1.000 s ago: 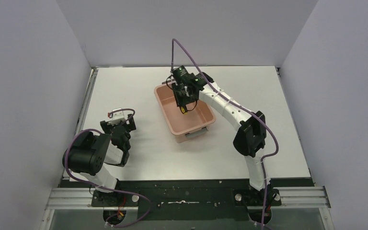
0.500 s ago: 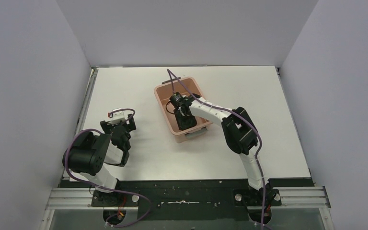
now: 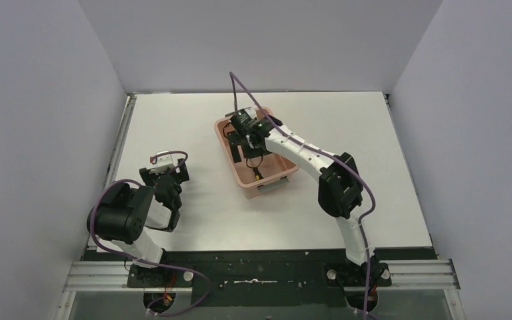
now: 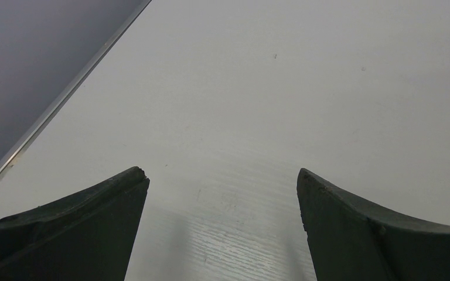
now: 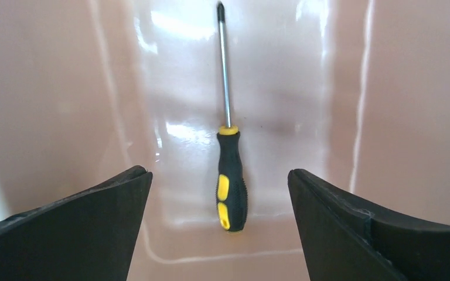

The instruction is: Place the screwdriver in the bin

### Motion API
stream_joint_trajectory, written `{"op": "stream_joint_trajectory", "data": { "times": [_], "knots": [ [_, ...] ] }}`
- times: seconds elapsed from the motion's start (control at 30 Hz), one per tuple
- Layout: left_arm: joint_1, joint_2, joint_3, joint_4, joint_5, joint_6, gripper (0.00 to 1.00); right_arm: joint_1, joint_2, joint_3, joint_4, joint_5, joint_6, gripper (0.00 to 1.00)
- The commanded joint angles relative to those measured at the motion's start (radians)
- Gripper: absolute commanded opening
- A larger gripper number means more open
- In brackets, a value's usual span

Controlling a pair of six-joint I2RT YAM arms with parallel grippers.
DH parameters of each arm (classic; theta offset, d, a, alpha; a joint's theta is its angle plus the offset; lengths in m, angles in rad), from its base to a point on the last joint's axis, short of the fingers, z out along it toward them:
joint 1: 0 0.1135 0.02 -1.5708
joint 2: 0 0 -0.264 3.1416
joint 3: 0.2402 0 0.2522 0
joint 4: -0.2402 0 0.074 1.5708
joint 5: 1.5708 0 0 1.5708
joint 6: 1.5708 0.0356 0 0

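Screwdriver (image 5: 228, 132) lies flat on the floor of the salmon-pink bin (image 5: 47, 88), touching neither finger of the right claw (image 5: 218, 174), which hangs above it spread wide and empty. The placing looks done to me; the next move should be a straight lift clear of the rim. The left claw (image 4: 221, 174) gapes, empty, over the worktop (image 4: 269, 88).
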Motion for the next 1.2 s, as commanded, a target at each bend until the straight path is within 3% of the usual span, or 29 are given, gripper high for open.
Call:
{"op": "stream_joint_trajectory", "data": {
  "times": [0.0,0.1,0.3,0.4,0.6,0.8,0.97,1.17],
  "knots": [
    [0.002,-0.015,0.002,0.042,0.002,0.009,0.97,0.024,-0.166,0.116,-0.052,0.084,-0.027,0.92],
    [0.002,-0.015,0.002,0.041,0.003,0.010,0.97,0.024,-0.221,0.160,-0.073,0.112,-0.045,1.00],
    [0.002,-0.015,0.002,0.041,0.003,0.010,0.97,-0.014,-0.410,0.054,0.029,0.194,-0.111,1.00],
    [0.002,-0.015,0.002,0.041,0.004,0.009,0.97,-0.088,-0.542,-0.124,0.157,0.215,-0.151,1.00],
    [0.002,-0.015,0.003,0.039,0.003,0.008,0.97,-0.282,-0.860,-0.649,0.522,0.201,-0.207,1.00],
    [0.002,-0.015,0.003,0.039,0.003,0.007,0.97,-0.466,-1.030,-1.057,0.785,0.131,-0.186,1.00],
    [0.002,-0.015,0.003,0.039,0.003,0.008,0.98,-0.565,-1.078,-1.290,0.915,0.083,-0.147,1.00],
    [0.003,-0.015,0.003,0.038,0.003,0.008,0.97,-0.577,-1.081,-1.414,0.994,0.077,-0.127,1.00]
  ]
}}
